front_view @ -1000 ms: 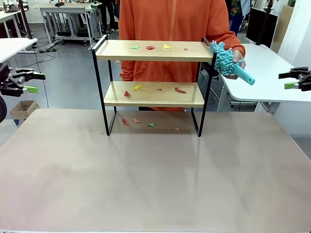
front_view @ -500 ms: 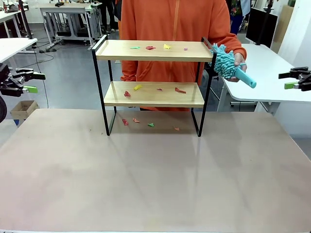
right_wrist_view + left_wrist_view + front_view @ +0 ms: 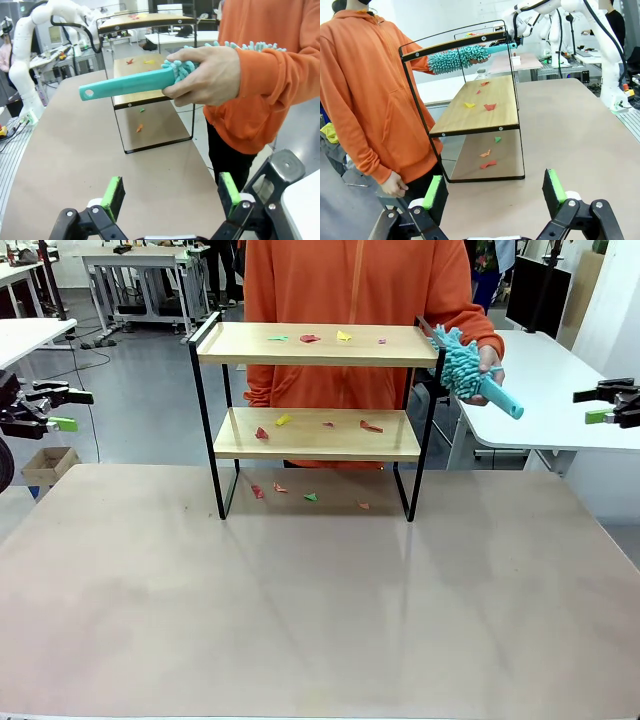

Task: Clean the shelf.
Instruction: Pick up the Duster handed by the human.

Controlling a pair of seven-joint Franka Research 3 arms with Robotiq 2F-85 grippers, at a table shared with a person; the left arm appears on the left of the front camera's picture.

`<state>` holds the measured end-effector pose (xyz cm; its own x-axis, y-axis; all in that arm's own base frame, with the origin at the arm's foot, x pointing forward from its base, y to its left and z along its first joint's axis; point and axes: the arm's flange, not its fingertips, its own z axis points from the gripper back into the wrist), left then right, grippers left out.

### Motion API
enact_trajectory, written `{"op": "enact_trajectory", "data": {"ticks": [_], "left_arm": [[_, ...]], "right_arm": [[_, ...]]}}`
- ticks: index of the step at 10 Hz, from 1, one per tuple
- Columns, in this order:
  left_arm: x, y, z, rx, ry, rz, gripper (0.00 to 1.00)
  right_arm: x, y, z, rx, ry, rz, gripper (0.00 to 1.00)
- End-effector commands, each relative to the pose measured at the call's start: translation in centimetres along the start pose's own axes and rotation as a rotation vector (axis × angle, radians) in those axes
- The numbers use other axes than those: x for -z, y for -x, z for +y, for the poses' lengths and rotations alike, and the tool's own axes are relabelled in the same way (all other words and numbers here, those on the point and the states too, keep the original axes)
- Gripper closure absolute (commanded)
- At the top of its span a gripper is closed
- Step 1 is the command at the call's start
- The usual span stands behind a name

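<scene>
Shelf (image 3: 240, 344) with scraps (image 3: 310, 338), hand (image 3: 492, 362) holds duster (image 3: 462, 365) beside it, left gripper (image 3: 493, 190), right gripper (image 3: 170, 195) wide open, empty.

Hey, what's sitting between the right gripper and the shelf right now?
In the front view, the person's hand holding a teal duster hangs between the right gripper and the shelf.
</scene>
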<state>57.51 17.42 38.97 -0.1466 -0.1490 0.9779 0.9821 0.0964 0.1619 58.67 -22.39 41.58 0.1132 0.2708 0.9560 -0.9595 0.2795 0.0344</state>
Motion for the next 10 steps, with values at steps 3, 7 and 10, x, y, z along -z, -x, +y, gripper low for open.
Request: {"op": "enact_trajectory", "data": {"ticks": [3, 7, 10], "left_arm": [[-0.1, -0.2, 0.0, 0.004, 0.001, -0.003, 0.0], [-0.1, -0.2, 0.0, 0.004, 0.001, -0.003, 0.0], [-0.1, -0.2, 0.0, 0.004, 0.001, -0.003, 0.0]], "right_arm": [[1.3, -12.0, 6.2, 0.258, 0.395, 0.161, 0.0], [9.7, -18.4, 10.8, 0.367, 0.633, 0.303, 0.0], [10.4, -19.3, 10.9, 0.335, 0.633, 0.282, 0.0]]}}
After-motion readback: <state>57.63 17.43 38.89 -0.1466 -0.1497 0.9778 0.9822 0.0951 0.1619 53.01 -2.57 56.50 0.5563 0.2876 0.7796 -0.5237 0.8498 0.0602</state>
